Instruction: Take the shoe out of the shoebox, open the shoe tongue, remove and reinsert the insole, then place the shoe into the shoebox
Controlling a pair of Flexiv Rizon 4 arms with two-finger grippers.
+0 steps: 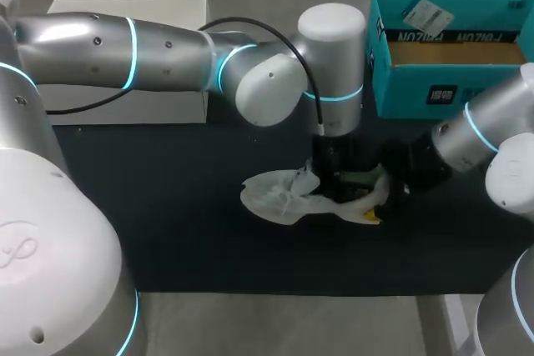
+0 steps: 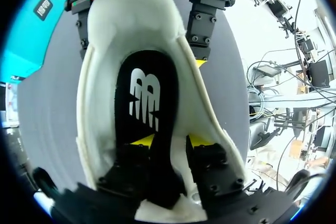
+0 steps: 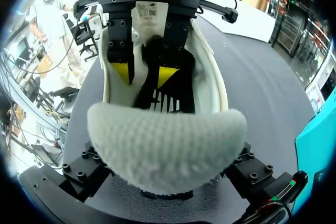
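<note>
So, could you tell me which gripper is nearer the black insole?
Left: the left gripper has its fingers open around the insole inside the shoe, while the right gripper clasps the heel from outside.

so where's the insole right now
In the left wrist view the insole lies inside the white shoe, its near end between the left hand's open fingers.

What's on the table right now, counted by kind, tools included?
shoe: 1
insole: 1
teal shoebox: 1
white box: 1
tools: 2 (left tool, right tool)
Total: 6
</note>
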